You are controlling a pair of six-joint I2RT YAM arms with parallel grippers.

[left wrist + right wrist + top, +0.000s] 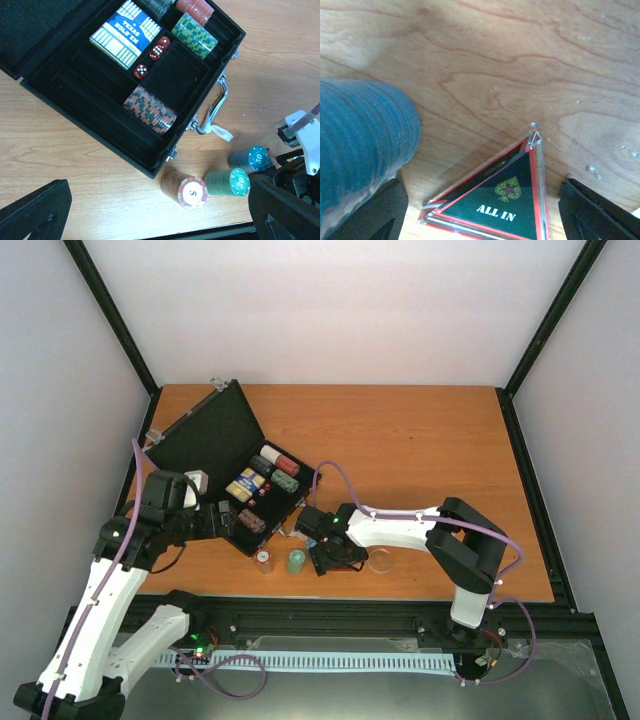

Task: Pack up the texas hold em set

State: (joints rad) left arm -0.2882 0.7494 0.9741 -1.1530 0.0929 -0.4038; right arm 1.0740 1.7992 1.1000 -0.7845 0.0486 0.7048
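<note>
Now | deck (131,34): TEXAS HOLD'EM | triangle (505,202): ALL IN | red stack (186,189): 5

We lose the lower edge of the ALL IN triangle (512,202) below the right wrist frame; the blue chip stack (360,145) beside it is blurred and cut at the left. From above, the right gripper (336,560) hides the triangle.

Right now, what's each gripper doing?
Left gripper: open, holding nothing.
Right gripper: open, with the ALL IN triangle between its fingers, not clamped.
</note>
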